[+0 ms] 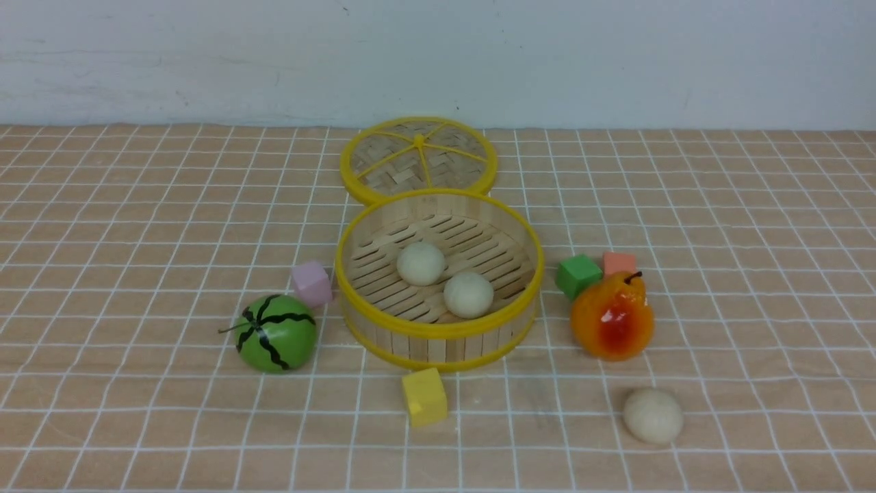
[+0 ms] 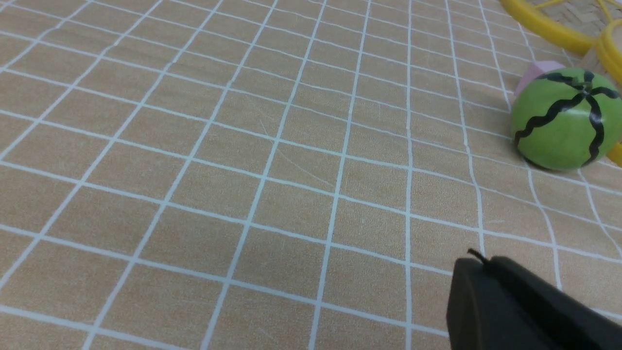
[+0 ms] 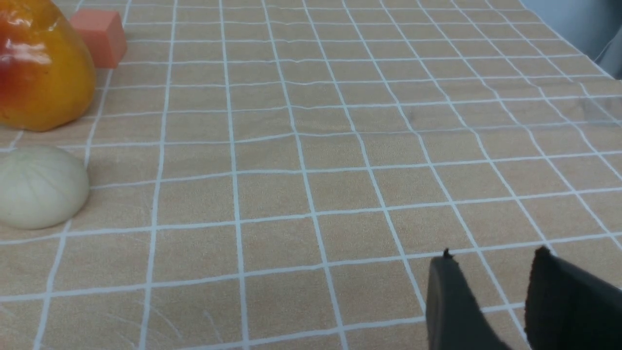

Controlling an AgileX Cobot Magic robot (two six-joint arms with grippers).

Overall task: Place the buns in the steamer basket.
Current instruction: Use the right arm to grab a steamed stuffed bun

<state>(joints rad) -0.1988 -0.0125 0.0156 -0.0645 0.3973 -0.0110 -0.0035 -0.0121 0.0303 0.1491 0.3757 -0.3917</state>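
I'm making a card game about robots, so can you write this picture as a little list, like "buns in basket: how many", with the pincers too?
buns in steamer basket: two, on the slatted floor
bun outside: one, on the tablecloth, nearer the robot than the orange-red fruit
steamer basket: uncovered
lid: behind the basket
left pincer: shut, empty
right pincer: open, empty
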